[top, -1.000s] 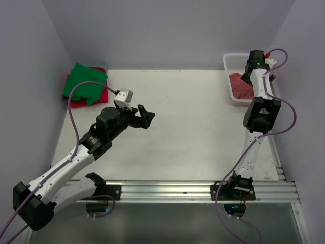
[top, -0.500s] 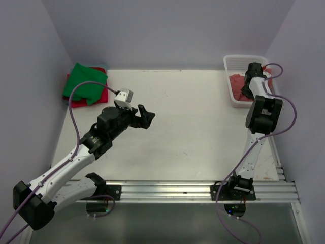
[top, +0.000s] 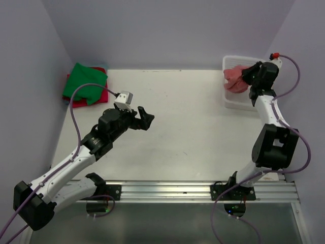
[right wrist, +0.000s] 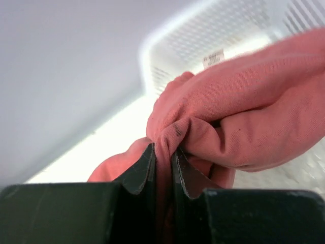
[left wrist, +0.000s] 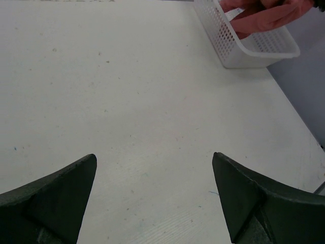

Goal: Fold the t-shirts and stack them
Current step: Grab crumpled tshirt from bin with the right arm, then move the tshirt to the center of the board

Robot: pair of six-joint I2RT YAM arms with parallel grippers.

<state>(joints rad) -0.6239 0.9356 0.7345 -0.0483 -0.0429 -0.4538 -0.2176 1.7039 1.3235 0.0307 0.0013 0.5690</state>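
Observation:
My right gripper [right wrist: 163,152] is shut on a fold of the faded brick-red t-shirt [right wrist: 244,112], which it holds bunched above the white mesh basket [right wrist: 213,38]. From above, that t-shirt [top: 234,79] hangs over the basket [top: 234,101] at the back right, with the right gripper [top: 249,75] beside it. A green t-shirt [top: 85,81] lies folded on top of a red-pink t-shirt [top: 78,102] at the back left. My left gripper [top: 144,118] hovers over the table's middle left, its fingers [left wrist: 61,193] wide open with nothing between them.
The white table [top: 193,132] spreads between the arms. Purple walls close in the back and both sides. A metal rail [top: 177,190] runs along the near edge. The left wrist view also catches the basket [left wrist: 238,46] at its upper right.
The right gripper has closed on the brick-red t-shirt in the basket and lifted it up and back. The left arm has barely moved.

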